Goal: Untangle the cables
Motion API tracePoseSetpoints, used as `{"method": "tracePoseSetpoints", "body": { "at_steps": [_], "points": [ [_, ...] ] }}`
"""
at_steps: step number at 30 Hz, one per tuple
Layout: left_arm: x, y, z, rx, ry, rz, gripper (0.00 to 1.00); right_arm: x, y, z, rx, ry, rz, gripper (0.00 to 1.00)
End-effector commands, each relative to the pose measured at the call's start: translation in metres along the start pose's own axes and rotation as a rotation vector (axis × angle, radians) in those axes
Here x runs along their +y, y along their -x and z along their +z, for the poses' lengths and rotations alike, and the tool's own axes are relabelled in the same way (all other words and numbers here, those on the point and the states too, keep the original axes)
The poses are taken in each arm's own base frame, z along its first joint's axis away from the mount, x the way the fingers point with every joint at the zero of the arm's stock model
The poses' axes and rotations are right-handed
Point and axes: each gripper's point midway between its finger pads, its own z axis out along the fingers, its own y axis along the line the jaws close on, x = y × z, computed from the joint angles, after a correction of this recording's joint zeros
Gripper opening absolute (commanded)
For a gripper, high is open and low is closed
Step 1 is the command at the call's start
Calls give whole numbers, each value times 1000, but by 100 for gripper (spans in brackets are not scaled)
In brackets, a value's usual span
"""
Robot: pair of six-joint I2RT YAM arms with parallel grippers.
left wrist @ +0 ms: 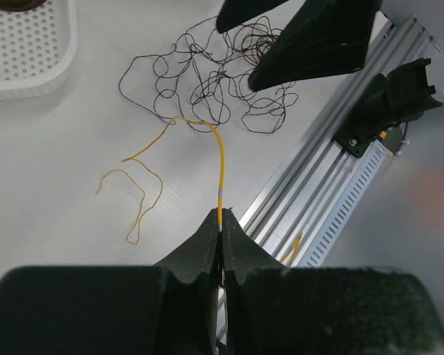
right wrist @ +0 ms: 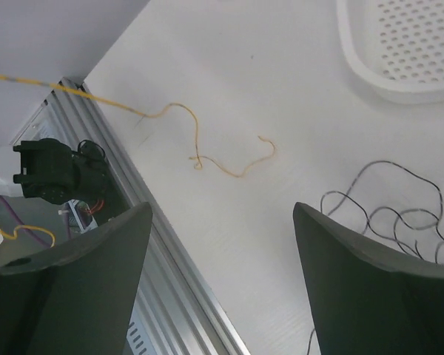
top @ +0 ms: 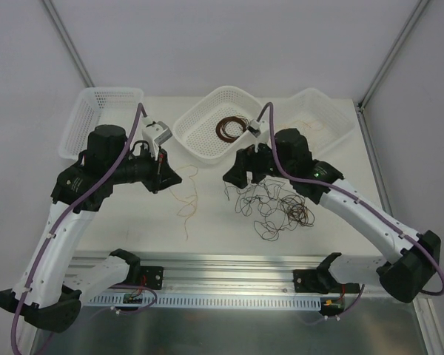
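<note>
A tangle of thin black and dark brown cables (top: 275,207) lies on the white table right of centre; it also shows in the left wrist view (left wrist: 207,81). A tan-orange cable (top: 189,200) trails left of the tangle. My left gripper (top: 170,177) is shut on one end of this tan-orange cable (left wrist: 222,163) and holds it above the table. My right gripper (top: 233,176) is open and empty, high above the table near the tangle's left edge. In the right wrist view its open jaws (right wrist: 222,207) frame bare table, with the tan-orange cable (right wrist: 229,166) beyond and black loops (right wrist: 385,196) at the right.
Three white mesh baskets stand at the back: left (top: 96,122), middle (top: 200,140) holding a coiled brown cable (top: 229,127), right (top: 333,129) holding a tan wire. An aluminium rail (top: 229,266) runs along the near table edge.
</note>
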Motion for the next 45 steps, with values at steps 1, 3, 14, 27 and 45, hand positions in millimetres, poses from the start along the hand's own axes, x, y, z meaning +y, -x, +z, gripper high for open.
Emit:
{"method": "tracePoseSetpoints", "body": {
  "at_steps": [1, 3, 14, 27, 45],
  "points": [
    [-18, 14, -2, -41, -77, 63, 0, 42, 44, 21, -126, 168, -75, 81],
    [-24, 15, -2, -45, -105, 64, 0, 53, 47, 30, -130, 215, -88, 82],
    [-34, 16, 0, -63, -153, 60, 0, 94, 47, 76, -129, 361, -138, 79],
    [-15, -5, 4, -69, -51, 24, 0, 75, 62, 61, -131, 273, -189, 1],
    [31, -37, 36, -56, 122, -107, 52, 56, 168, -44, -356, 83, -316, 1]
  ]
}}
